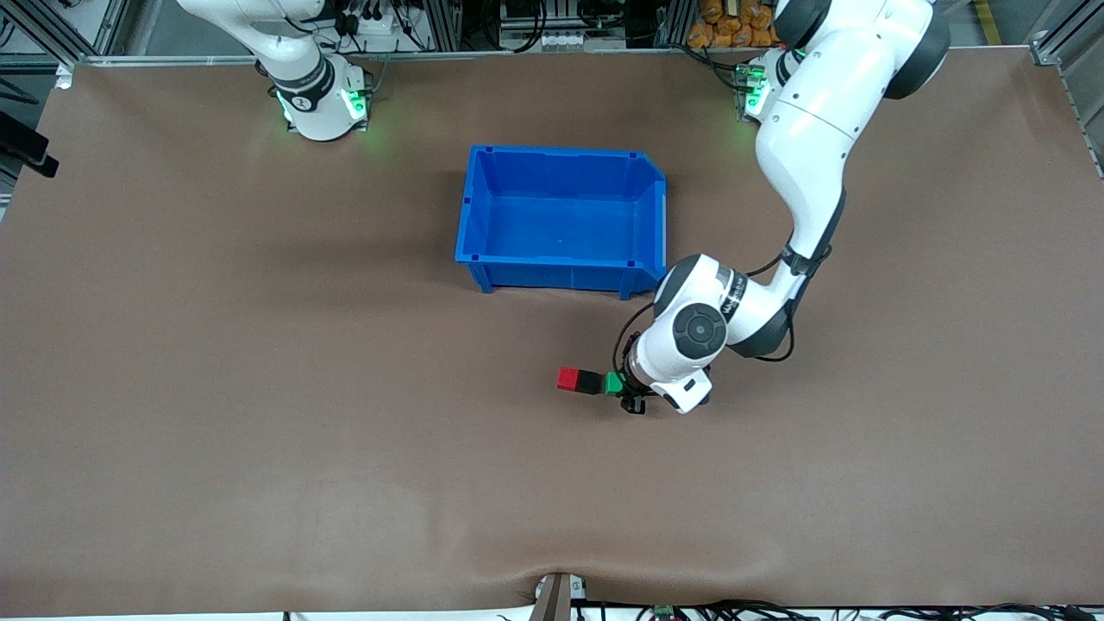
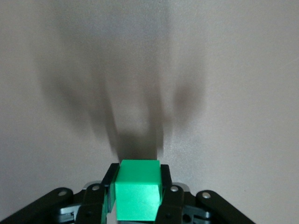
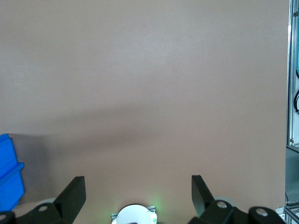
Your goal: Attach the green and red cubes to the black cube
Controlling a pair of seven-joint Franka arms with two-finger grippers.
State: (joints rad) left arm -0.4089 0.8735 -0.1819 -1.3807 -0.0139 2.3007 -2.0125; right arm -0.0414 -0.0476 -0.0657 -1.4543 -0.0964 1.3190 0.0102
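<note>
Three tiny cubes form a row a little above the brown table, nearer to the front camera than the bin. The red cube [image 1: 567, 379] touches the black cube [image 1: 588, 382], and the green cube [image 1: 613, 383] sits against the black cube's end toward the left arm. My left gripper [image 2: 137, 176] is shut on the green cube [image 2: 138, 191], one finger on each side face. In the left wrist view the green cube hides the black and red cubes. Up by the right arm's base, my right gripper [image 3: 138, 191] waits open over bare table, with nothing between its fingers.
A blue bin [image 1: 552, 274] with nothing in it stands mid-table, farther from the front camera than the cube row; its corner [image 3: 9, 172] shows in the right wrist view. The left arm's wrist [image 1: 690, 332] hangs low beside the bin's corner.
</note>
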